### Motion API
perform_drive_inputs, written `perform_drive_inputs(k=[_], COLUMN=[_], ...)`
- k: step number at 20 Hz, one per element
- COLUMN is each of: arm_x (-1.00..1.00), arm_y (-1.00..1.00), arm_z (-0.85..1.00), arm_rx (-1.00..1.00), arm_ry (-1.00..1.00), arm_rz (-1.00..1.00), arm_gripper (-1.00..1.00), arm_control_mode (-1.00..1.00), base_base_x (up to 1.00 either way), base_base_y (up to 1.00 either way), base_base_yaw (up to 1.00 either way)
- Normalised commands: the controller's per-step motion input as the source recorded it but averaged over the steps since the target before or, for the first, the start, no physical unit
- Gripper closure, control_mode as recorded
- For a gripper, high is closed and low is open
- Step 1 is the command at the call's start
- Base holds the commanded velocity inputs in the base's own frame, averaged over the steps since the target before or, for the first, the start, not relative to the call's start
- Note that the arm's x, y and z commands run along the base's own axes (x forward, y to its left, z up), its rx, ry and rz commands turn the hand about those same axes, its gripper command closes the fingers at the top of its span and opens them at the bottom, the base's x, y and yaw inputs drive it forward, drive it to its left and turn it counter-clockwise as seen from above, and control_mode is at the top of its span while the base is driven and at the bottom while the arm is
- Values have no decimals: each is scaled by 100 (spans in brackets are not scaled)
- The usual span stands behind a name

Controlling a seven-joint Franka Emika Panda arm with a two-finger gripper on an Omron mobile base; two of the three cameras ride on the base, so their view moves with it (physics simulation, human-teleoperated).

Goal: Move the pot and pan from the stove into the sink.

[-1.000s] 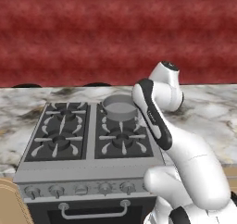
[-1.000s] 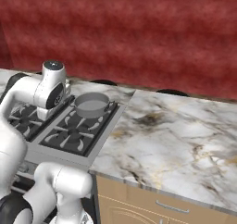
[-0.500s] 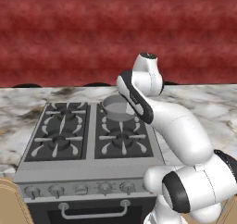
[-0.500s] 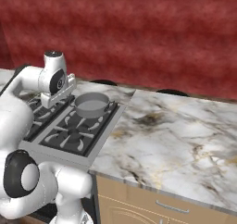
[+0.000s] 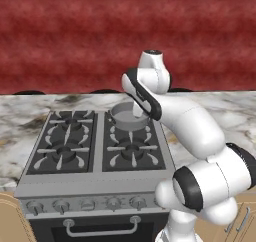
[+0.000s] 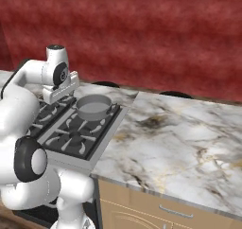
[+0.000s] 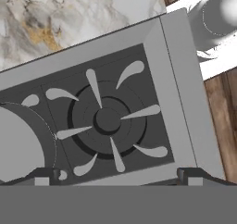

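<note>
The arm is bent up from the base and folded over the stove [image 5: 95, 151], its wrist held high above the front right burner. The hand is turned downward. In the hand view the fingertips [image 7: 46, 174] are seen spread far apart, released, with nothing between them; a front burner grate [image 7: 109, 120] lies below. The pot [image 5: 127, 116] is set on the stove's back right burner, partly hidden by the forearm in the left base view, and is seen whole in the right base view [image 6: 93, 106] just beside the hand. Marbled counter [image 6: 179, 138] flanks the stove.
</note>
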Motion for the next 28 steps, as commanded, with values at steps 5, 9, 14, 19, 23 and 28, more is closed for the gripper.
perform_drive_inputs(k=[5,9,14,19,23,28], arm_x=[8,19,26,34,39,36], arm_y=[0,0,0,-2,-5,-5], arm_z=[-23,-37,-22,-20,-24,-24], arm_rx=[-4,-9,-7,-4,-3,-1], arm_ry=[0,0,0,0,0,0], arm_rz=[0,0,0,0,0,0], arm_gripper=[-100,-100,-100,-100,-100,-100], arm_control_mode=[-100,-100,-100,-100,-100,-100], base_base_x=[0,0,0,0,0,0], base_base_y=[0,0,0,0,0,0], base_base_yaw=[0,0,0,0,0,0])
